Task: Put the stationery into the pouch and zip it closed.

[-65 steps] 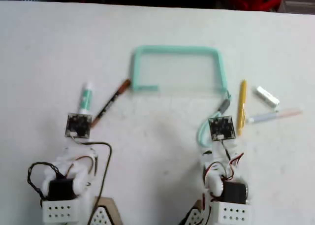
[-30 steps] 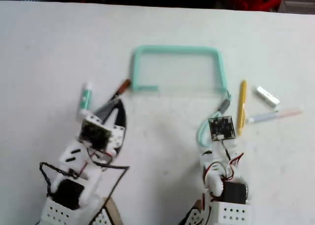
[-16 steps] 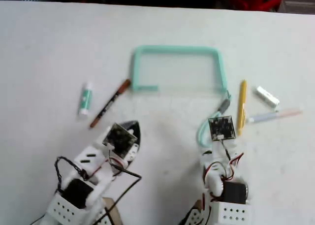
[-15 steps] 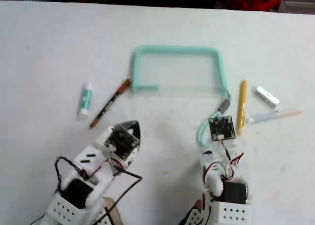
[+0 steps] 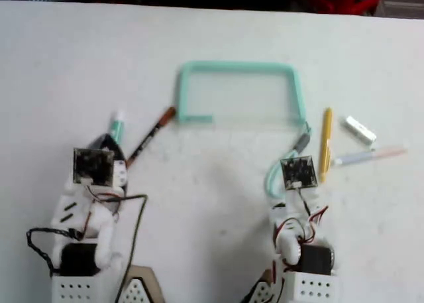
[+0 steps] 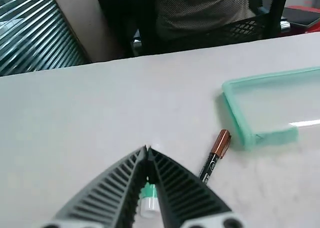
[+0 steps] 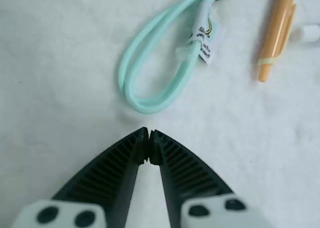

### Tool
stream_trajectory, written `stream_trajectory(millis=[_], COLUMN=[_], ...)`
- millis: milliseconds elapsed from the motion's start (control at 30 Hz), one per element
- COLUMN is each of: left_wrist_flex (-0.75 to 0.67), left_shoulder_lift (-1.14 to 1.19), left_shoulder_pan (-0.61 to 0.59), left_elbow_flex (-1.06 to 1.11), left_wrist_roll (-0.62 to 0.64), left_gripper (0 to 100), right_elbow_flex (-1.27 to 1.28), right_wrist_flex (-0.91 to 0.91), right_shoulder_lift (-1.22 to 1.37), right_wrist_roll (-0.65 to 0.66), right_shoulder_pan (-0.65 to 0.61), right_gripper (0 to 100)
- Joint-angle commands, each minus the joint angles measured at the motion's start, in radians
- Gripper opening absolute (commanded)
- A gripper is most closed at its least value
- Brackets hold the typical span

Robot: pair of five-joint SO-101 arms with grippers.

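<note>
Left gripper (image 6: 148, 150) pressed together above the glue stick (image 6: 148, 200) beside the brown marker (image 6: 215, 155), right gripper (image 7: 149, 140) pressed together near the strap loop (image 7: 150, 83) of the pouch (image 5: 235, 67) lying flat mid-counter (image 5: 212, 183), yellow pen (image 5: 325, 140) alongside.

**An office-style workroom**

You're working at a plain white table (image 5: 66, 51). Past its far edge, your left wrist view shows slatted window blinds (image 6: 30, 33) and the black mesh of an office-type chair (image 6: 235, 31) just behind the table. These furnishings point to an office or lab room, not a home or kitchen.
</note>
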Motion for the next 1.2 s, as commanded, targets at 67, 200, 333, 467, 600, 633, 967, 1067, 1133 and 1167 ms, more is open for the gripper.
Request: stream_trajectory(millis=[67,200,333,467,600,633,967,1067,1133,1167], left_wrist_flex=[-0.018,-0.012,-0.009,0.032,0.117,0.126,0.133,0.133,0.132,0.133], left_shoulder_lift=[-0.008,-0.008,-0.008,-0.008,-0.008,-0.008,-0.008,-0.008,-0.008,-0.008], left_shoulder_pan=[-0.016,-0.016,0.004,0.013,-0.025,-0.03,-0.114,-0.148,-0.156,-0.156], left_elbow_flex=[-0.008,0.0,0.025,0.026,0.014,0.018,0.04,0.026,0.006,-0.009], left_wrist_roll=[-0.026,-0.026,-0.035,-0.183,-0.571,-0.661,-1.076,-1.08,-1.08,-1.08], left_gripper=[3,3,3,3,3,3,2,3,3,3], right_elbow_flex=[0.009,0.009,0.009,0.009,0.009,0.009,0.009,0.009,0.009,0.009], right_wrist_flex=[0.002,0.002,0.002,0.002,0.002,0.002,0.002,0.002,0.002,0.002], right_shoulder_lift=[-0.004,-0.004,-0.004,-0.004,-0.004,-0.004,-0.004,-0.004,-0.004,-0.004], right_wrist_roll=[-0.008,-0.008,-0.008,-0.008,-0.008,-0.008,-0.008,-0.008,-0.006,-0.005], right_shoulder_pan=[0.008,0.008,0.008,0.01,0.01,0.01,0.01,0.004,0.004,0.002], right_gripper=[1.9,1.9,1.9,1.9,1.9,1.9,1.9,1.9,2.0,2.0])
